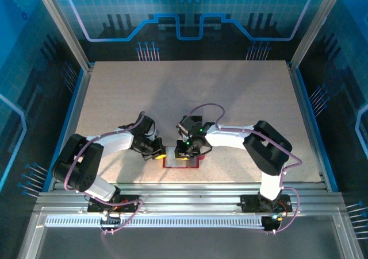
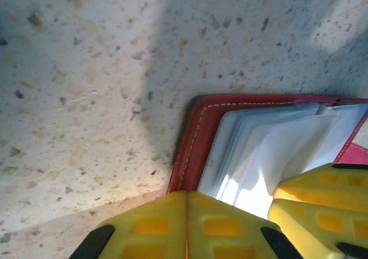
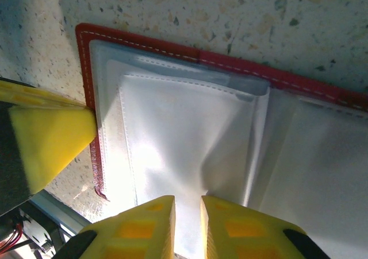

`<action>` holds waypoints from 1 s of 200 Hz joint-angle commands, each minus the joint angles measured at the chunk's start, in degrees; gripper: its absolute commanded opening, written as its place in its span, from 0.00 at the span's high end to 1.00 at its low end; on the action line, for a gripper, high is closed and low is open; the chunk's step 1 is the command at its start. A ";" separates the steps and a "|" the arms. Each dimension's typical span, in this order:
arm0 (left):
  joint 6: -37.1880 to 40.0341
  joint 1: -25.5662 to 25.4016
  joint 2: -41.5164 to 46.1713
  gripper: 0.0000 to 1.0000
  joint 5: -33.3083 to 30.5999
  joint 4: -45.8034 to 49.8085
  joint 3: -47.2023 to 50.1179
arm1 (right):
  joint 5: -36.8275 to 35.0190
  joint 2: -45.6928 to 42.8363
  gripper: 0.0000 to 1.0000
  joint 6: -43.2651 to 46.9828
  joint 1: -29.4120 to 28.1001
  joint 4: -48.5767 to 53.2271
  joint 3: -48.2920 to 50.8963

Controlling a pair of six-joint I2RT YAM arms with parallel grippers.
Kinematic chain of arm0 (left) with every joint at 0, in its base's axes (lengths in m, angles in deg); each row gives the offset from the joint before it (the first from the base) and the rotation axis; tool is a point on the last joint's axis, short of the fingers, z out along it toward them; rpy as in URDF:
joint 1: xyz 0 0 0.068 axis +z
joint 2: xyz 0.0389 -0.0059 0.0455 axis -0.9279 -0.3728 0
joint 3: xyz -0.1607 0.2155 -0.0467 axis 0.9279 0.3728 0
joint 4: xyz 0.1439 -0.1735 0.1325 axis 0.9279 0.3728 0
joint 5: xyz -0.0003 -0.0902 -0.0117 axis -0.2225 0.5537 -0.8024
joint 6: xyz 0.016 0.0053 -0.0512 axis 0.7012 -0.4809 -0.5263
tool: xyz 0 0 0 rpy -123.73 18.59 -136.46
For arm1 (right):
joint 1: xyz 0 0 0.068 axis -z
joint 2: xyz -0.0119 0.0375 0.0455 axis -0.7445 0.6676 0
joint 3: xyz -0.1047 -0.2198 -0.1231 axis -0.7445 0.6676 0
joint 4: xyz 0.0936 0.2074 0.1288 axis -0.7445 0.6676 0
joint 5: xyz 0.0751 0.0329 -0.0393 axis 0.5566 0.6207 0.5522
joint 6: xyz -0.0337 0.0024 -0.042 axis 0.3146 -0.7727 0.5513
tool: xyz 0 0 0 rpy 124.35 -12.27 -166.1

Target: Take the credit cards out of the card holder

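Working the pockets looks to be the step in hand. You are keeping the card holder open and flat on the table, at its near edge between the two arms, and you are going after a first card.

Your left gripper is moving with its yellow fingers nearly together and nothing between them. Its tips are moving at the holder's red left border, and it is starting to open, not pinning the holder down.

Your right gripper is hovering low over the pale pockets with its fingers a narrow slit apart. Pale material is showing in that slit, but you cannot tell from here whether they are nipping a card, a pocket flap or nothing.

The credit cards are hard to make out. If any are in the holder, they are lying under the cloudy sleeves, and no dark or blue edge is sticking out.

For the next move, you are looking for a card's free edge at the mouth of a pocket. Be sure you are catching the card itself and not the soft sleeve over it. Then draw it out along the line of the pocket while the left fingers are bearing down, or the whole holder is likely to slide with it.
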 commanded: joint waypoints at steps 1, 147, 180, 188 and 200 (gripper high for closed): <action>-0.38 0.45 2.85 0.91 2.55 2.15 -1.94 | -0.71 -1.22 0.81 -1.12 -0.17 1.02 1.08; -4.32 -2.77 -0.19 0.89 5.90 -2.09 -0.15 | -0.41 -1.18 0.81 -1.33 -0.18 1.02 0.90; -4.14 -2.89 -1.38 0.96 5.91 -2.82 0.82 | -0.27 -1.23 0.81 -1.35 -0.15 1.02 0.73; -4.04 -2.89 -1.50 0.97 5.87 -2.72 0.90 | -0.31 -1.20 0.81 -1.33 -0.23 1.02 0.77; -3.56 -2.89 -1.57 0.98 5.44 -2.31 0.95 | -0.36 -1.27 0.81 -1.45 -0.23 1.02 0.80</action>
